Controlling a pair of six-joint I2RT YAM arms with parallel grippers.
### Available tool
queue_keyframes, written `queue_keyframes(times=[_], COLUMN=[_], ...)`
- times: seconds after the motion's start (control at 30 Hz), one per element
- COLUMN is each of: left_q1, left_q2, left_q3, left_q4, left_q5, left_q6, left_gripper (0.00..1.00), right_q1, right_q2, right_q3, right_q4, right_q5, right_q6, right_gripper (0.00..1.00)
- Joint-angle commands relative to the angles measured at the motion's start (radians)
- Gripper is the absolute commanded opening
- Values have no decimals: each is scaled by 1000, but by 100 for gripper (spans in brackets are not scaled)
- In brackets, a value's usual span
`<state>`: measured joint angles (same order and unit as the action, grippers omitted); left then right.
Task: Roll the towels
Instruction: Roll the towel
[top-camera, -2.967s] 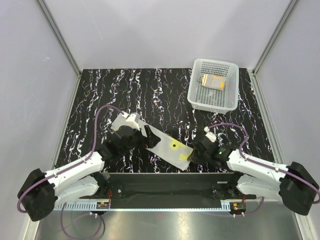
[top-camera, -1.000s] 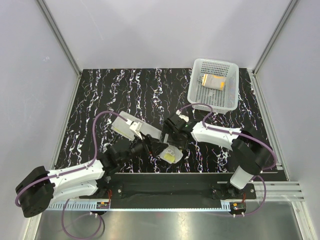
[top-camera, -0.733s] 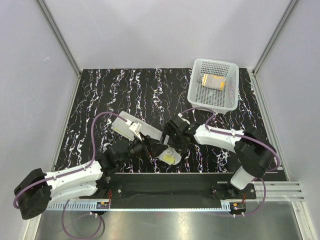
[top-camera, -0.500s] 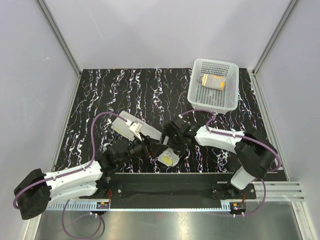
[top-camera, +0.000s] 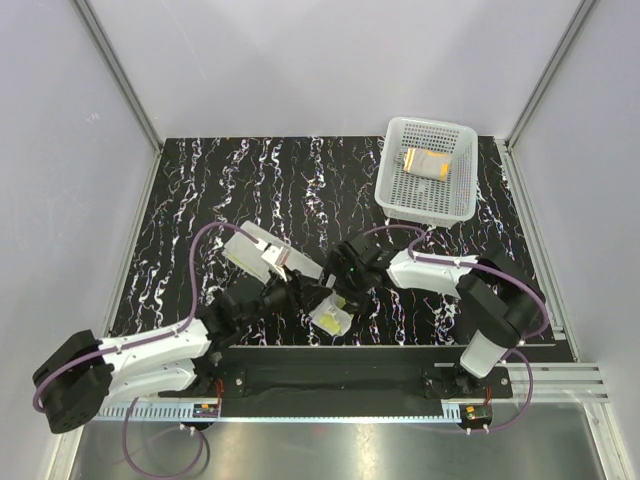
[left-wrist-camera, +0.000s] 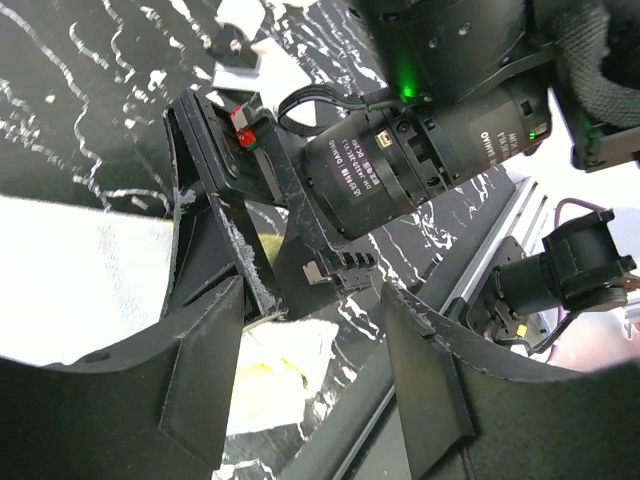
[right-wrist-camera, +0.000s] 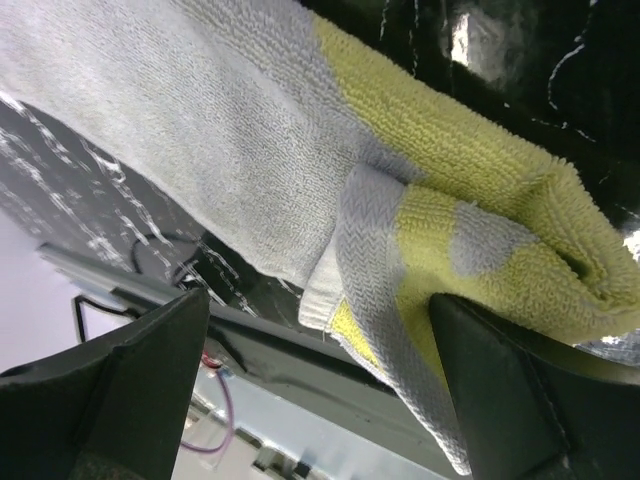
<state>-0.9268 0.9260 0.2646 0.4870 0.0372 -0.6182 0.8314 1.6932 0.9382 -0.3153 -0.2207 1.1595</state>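
The yellow towel (top-camera: 262, 252) lies diagonally on the black marbled table, grey-white reverse up, and its near end is folded into a loose yellow roll (top-camera: 330, 318). My left gripper (top-camera: 303, 296) hovers over that roll from the left. It is part open, with the roll (left-wrist-camera: 262, 375) lying below its fingers. My right gripper (top-camera: 345, 287) comes in from the right. It is open wide astride the rolled end (right-wrist-camera: 470, 250), and its right finger (right-wrist-camera: 500, 390) touches the fold. The orange towel (top-camera: 428, 162) lies folded in the basket.
The white perforated basket (top-camera: 395, 200) stands at the back right of the table. The two gripper heads are close together over the towel's near end. The table's front rail (top-camera: 330, 360) runs just below the roll.
My left gripper's jaws have narrowed. Both grippers have drawn closer over the towel's near end. The rolled end has shifted slightly left and toward the front.
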Motion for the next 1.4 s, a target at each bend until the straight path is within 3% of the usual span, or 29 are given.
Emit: queue_keyframes(times=[0.0, 0.07, 0.2, 0.27, 0.4, 0.43, 0.47, 0.5, 0.57, 0.6, 0.67, 0.7, 0.77, 0.87, 0.97, 1.03, 1.23, 1.37], left_q1=[-72, -110, -150, -199, -265, -277, -279, -279, -279, -279, -279, -276, -276, -277, -280, -311, -507, -530], left_q2=[78, 129, 180, 174, 82, 56, -4, -34, -126, -154, -196, -214, -205, -181, -156, -135, -7, 227], left_q3=[4, 22, 56, 71, 71, 74, 84, 119, 145, 163, 186, 221, 258, 305, 256, 194, 148, 279], left_q4=[156, 162, 138, 81, -69, -106, -161, -309, -419, -483, -537, -583, -623, -650, -536, -429, -350, -477], left_q5=[233, 228, 185, 141, 37, 14, -85, -162, -290, -383, -465, -526, -560, -510, -261, -217, -405, -535], left_q6=[-6, 5, 5, 8, 6, 6, 5, -3, 4, 21, 61, 75, 118, 153, 137, 108, 35, -3], left_gripper=[46, 40, 36, 24, 24, 26, 40, 42, 46, 70, 89, 93, 92, 78, 67, 63, 68, 83], right_q1=[-40, -58, -72, -72, -74, -74, -74, -74, -74, -74, -74, -74, -74, -74, -74, -74, -81, -86], right_q2=[-27, -23, -17, -20, -9, -4, 3, 6, 11, 14, 22, 26, 28, 29, 37, 43, 72, 71], right_q3=[-38, -71, -95, -73, -58, -46, -44, -47, -64, -68, -78, -78, -76, -62, -32, -3, 65, 74], right_q4=[231, 271, 297, 248, 231, 217, 205, 206, 225, 231, 242, 240, 236, 206, 156, 130, 29, 8], right_q5=[-2, -29, -58, -52, -54, -51, -49, -49, -52, -54, -60, -60, -63, -43, -23, -8, -5, -11], right_q6=[115, 134, 105, 72, 28, 20, 16, 16, 20, 25, 23, 23, 19, 14, 11, 9, -32, -52], right_gripper=[100, 100, 100, 100, 100, 100, 100, 100, 100, 100, 100, 100, 100, 100, 100, 100, 100, 100])
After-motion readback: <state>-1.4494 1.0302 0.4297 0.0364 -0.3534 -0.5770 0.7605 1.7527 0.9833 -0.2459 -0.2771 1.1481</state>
